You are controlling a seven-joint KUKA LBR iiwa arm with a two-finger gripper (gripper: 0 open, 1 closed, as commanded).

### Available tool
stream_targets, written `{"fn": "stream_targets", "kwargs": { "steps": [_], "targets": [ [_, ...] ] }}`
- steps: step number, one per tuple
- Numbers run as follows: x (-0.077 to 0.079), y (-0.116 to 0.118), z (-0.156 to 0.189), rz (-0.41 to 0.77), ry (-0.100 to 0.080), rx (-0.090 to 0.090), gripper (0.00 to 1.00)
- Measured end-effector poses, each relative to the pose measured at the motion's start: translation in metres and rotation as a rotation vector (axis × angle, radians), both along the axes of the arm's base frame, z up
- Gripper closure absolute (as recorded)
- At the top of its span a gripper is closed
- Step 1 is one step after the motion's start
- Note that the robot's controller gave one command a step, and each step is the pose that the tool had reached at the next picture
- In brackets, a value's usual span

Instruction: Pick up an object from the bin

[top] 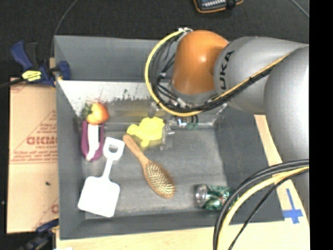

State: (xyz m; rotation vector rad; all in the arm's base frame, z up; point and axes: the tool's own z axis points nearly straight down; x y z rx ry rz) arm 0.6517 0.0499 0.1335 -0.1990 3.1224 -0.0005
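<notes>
My gripper (169,130) hangs below the arm's wrist near the middle of the bin's back part, low over the floor. Right against its left side lies a yellow soft toy (146,130), lumpy in shape; whether they touch I cannot tell. A wooden hairbrush (152,171) lies slantwise just in front of the toy, handle towards it, bristle head towards the front of the bin.
A white toy shovel (102,184) lies at the front left. A purple and white item (91,139) and a red-yellow toy fruit (97,113) sit by the left wall. A crushed green can (211,197) lies front right. The arm covers the bin's back right.
</notes>
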Motion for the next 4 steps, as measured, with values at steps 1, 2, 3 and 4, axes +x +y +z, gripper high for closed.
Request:
{"fn": "stream_targets", "kwargs": {
  "steps": [1,2,3,4],
  "targets": [
    [0.003,0.015,-0.033,0.237,0.014,-0.001,0.0],
    [0.005,0.022,-0.061,0.082,-0.005,0.0,0.0],
    [0.006,0.015,-0.061,0.332,0.002,-0.002,1.0],
    [0.006,0.015,-0.061,0.33,0.003,-0.001,1.0]
  ]
}}
